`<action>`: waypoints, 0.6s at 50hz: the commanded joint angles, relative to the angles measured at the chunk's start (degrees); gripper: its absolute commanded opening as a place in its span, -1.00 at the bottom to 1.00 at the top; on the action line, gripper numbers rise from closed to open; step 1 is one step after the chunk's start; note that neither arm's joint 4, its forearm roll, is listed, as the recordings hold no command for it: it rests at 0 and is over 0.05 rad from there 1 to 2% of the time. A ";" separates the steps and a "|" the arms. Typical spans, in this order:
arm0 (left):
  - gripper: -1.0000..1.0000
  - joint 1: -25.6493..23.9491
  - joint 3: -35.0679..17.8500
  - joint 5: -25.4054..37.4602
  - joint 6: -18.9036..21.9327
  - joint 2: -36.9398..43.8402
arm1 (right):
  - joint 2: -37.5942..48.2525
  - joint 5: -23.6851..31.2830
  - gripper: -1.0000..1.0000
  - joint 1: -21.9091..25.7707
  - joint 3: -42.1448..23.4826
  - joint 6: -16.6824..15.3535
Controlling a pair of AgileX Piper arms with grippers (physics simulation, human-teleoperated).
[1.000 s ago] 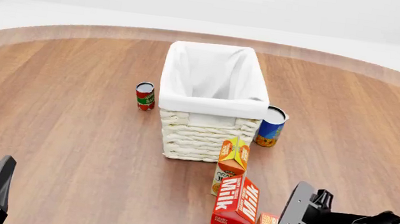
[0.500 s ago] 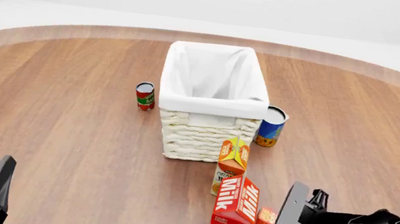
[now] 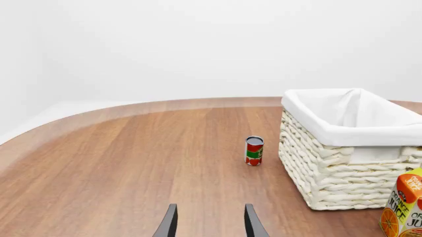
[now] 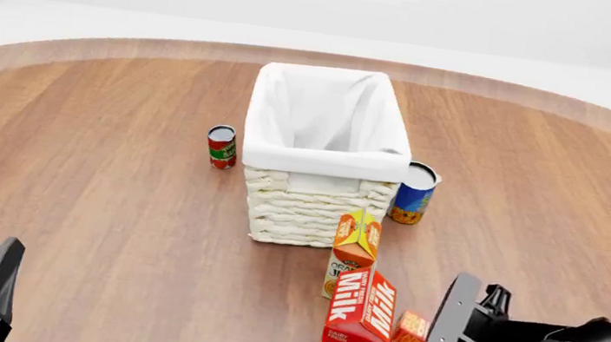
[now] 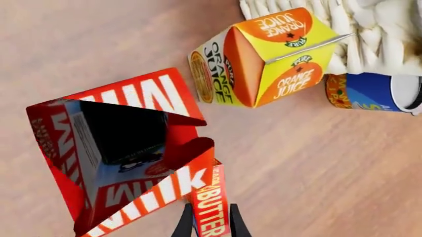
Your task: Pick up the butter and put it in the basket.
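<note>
Right claw [image 5: 211, 222] clamped on small flat red-orange butter box [image 5: 209, 207]; left claw [image 3: 209, 224] apart, idle. Lift straight, clearing tall red milk carton [image 4: 358, 326], toward white wicker basket [image 4: 307, 206].

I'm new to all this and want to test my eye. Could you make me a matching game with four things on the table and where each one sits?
Things:
1. butter
2. red can
3. blue can
4. juice

Places:
A. left of the basket
B. between the right gripper fingers
C. at the basket's right front corner
D. between basket and milk

Pairs: 1-B, 2-A, 3-C, 4-D
</note>
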 commanded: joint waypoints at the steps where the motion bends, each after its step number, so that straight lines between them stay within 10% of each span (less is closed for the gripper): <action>1: 1.00 0.00 0.00 0.00 0.00 0.00 | -3.92 1.73 -1.00 -1.02 -0.19 1.79; 30: 1.00 0.00 0.00 0.00 0.00 0.00 | -21.79 7.57 -1.00 0.38 0.44 14.38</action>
